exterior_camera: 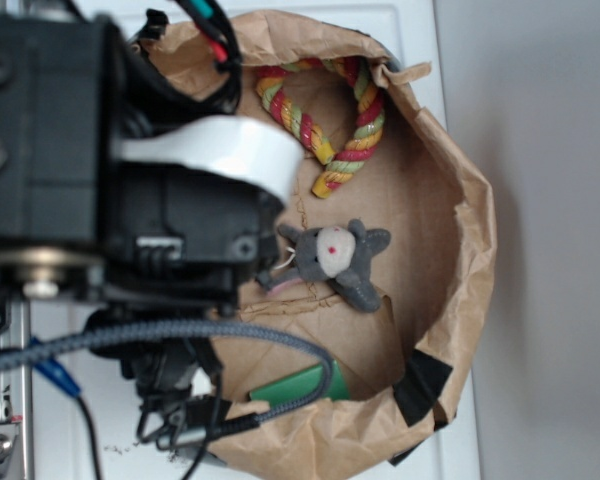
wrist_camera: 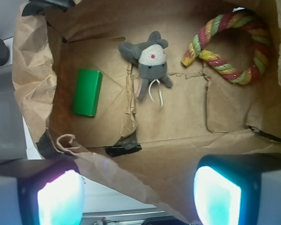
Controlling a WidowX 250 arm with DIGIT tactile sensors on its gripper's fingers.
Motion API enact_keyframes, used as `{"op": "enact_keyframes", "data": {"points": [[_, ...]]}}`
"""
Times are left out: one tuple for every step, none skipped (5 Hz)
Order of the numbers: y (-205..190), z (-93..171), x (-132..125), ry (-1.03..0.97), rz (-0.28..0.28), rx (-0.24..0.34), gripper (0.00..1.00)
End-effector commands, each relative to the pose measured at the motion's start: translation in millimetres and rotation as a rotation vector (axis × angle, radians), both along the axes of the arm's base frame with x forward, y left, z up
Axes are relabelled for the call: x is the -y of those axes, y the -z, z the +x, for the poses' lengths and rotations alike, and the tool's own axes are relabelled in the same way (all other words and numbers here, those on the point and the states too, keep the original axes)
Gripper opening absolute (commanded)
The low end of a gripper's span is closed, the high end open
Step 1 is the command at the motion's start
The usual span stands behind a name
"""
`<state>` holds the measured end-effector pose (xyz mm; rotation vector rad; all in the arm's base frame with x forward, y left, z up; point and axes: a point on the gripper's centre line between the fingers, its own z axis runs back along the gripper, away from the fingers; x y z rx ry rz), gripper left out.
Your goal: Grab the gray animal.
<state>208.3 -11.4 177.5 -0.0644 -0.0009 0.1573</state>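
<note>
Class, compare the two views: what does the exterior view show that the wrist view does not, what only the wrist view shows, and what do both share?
Only the exterior view shows the black arm body and its cables. Only the wrist view shows the whole green block and the gripper, jaws apart and empty. Both show the paper bag, the gray animal and the rope toy.

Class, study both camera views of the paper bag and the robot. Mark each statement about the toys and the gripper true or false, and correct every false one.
1. The gray animal lies inside the paper bag. True.
2. The gripper is shut on the gray animal. False: its fingers are apart and away from the toy.
3. The green block touches the rope toy. False: the gray animal lies between them.
4. The rope toy is red, yellow and green. True.
</note>
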Motion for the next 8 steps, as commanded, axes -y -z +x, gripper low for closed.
{"op": "enact_keyframes", "data": {"points": [[-12.5,4.8,1.0,0.003,0.0,0.055,1.0],[26.3,29.3,-0.5,-0.092,0.039,0.156,1.0],[57.0,71.0,7.6,-0.137,0.027,0.229,1.0],[90.8,95.9,5.8,-0.116,0.019,0.263,1.0],[115.1,105.8,-2.8,-0.108,0.069,0.254,1.0],[143.7,119.5,-6.1,-0.096,0.166,0.231,1.0],[138.9,119.3,-11.9,-0.098,0.155,0.21,0.0],[118.6,114.7,-11.5,-0.073,0.104,0.207,0.0]]}}
